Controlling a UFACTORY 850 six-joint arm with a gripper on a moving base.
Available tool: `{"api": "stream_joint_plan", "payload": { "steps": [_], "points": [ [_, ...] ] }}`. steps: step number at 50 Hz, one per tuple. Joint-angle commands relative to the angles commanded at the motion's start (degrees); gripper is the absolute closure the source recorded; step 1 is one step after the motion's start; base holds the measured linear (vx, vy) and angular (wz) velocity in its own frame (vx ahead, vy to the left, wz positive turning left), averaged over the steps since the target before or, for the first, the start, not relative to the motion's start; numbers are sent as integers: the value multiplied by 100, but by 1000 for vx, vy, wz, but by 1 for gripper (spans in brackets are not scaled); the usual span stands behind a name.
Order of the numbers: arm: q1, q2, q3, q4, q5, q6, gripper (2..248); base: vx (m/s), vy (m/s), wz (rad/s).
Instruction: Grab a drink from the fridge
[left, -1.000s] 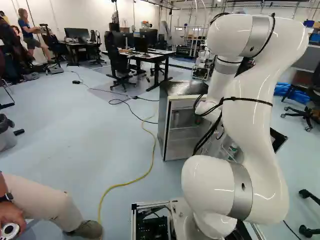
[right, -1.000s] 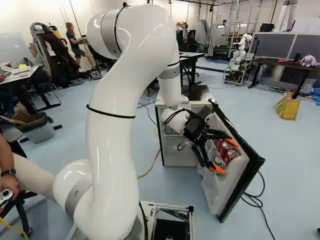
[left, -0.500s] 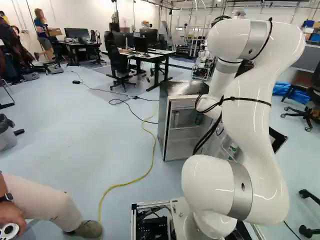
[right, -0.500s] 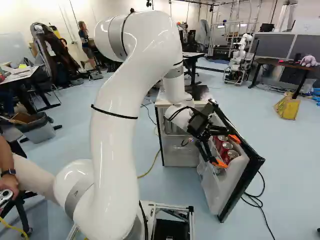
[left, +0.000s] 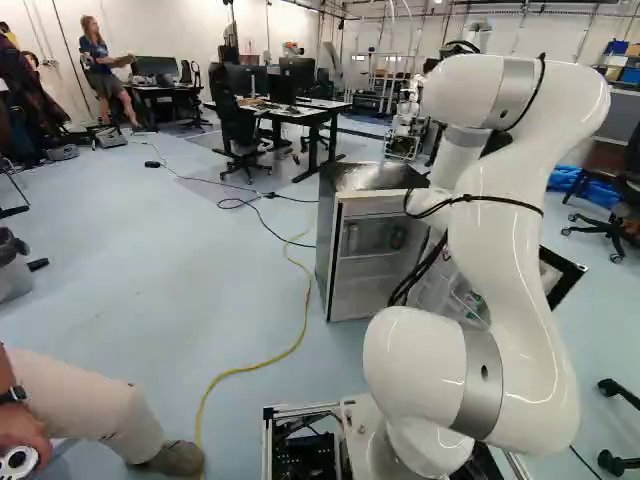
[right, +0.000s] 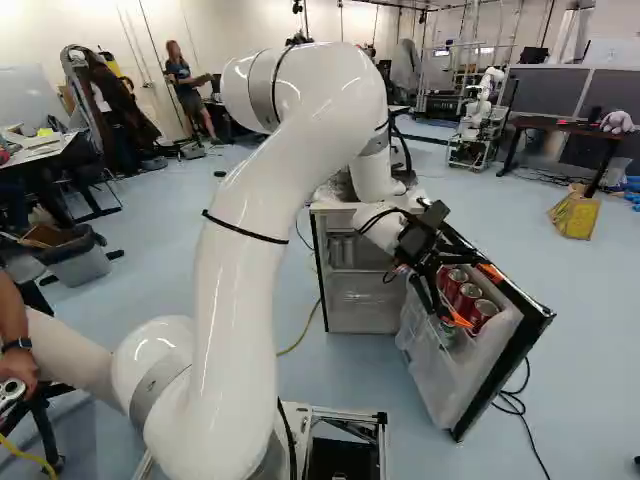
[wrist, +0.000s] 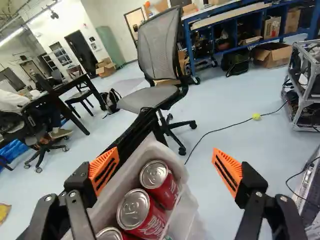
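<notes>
Reaching out over the open door, your arm has carried the gripper farther right in the right base view over the last half second, while the base has stayed put. The gripper is spread wide and has hold of nothing. Just past its fingertips, three red cans stand in a row in the white door bin, nearer one finger than the other, so you aren't centred on any of them.

The door has swung wider in that same half second, taking bin and cans along. You may be nudging it with a finger, though I can't make out the contact. For you that means a drifting target: line up afresh on the end can, then lower with a finger either side, taking care not to land on a lid or shove the door farther.

Behind it, the fridge hasn't budged, and the pale cans inside look a harder reach. Beyond the door, an office chair stands on the floor.
</notes>
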Motion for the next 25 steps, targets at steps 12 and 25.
{"api": "stream_joint_plan", "payload": {
  "steps": [12, 25],
  "points": [
    [-32, -14, -30, 0, 0, 0, 3, 0, 0, 0],
    [38, 168, 358, -178, 0, 0, 3, 0, 0, 0]
  ]
}}
